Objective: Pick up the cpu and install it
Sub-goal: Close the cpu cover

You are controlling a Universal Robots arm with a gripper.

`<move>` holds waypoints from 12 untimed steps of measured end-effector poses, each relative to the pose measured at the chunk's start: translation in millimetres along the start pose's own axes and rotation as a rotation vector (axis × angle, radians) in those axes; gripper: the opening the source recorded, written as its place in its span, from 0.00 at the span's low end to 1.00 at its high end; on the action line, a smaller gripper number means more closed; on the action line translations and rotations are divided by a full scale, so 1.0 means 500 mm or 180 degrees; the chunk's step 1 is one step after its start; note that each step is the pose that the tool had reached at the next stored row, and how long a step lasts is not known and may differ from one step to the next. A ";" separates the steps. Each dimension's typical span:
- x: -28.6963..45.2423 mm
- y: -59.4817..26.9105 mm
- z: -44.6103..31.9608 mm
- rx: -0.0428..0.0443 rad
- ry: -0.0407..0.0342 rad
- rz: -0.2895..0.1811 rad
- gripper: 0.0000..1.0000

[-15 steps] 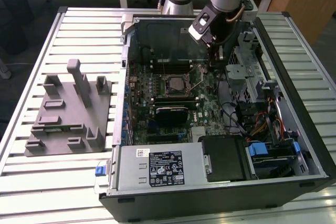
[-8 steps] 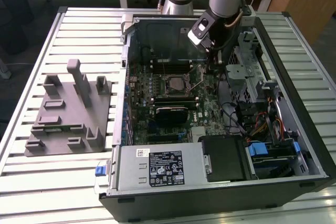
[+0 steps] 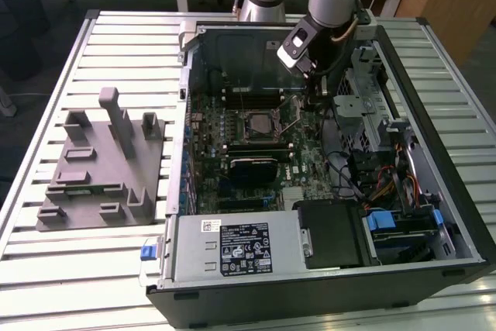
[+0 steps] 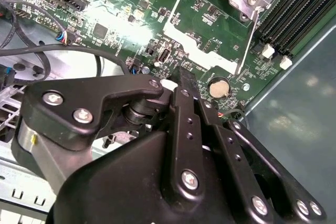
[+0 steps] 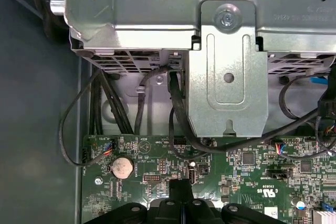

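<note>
The gripper (image 5: 181,184) hung low just beside the socket (image 3: 246,116), fingers drawn together with nothing visible between them, probably because the cpu (image 3: 260,124) seemed to lie in that socket already. The fingers showed dark below the arm in the exterior view. The second wrist view cut the socket off, so the chip's seating was hard to judge.

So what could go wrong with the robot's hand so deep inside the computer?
The black hand looks close to the green circuit board, so it could knock tiny parts or the round silver coin battery. Loose black cables loop nearby and might snag it. The grey metal bracket stands near too; a wrong move could hit it.
</note>
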State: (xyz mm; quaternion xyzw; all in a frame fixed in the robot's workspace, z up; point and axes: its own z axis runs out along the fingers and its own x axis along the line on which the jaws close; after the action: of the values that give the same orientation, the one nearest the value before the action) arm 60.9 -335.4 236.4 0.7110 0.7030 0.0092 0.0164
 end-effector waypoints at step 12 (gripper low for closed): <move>0.000 -0.030 -0.001 0.0000 0.0007 0.0009 0.11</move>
State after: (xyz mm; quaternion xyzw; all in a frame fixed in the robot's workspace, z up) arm 45.6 -335.4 236.2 0.7120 0.7019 0.0100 0.0157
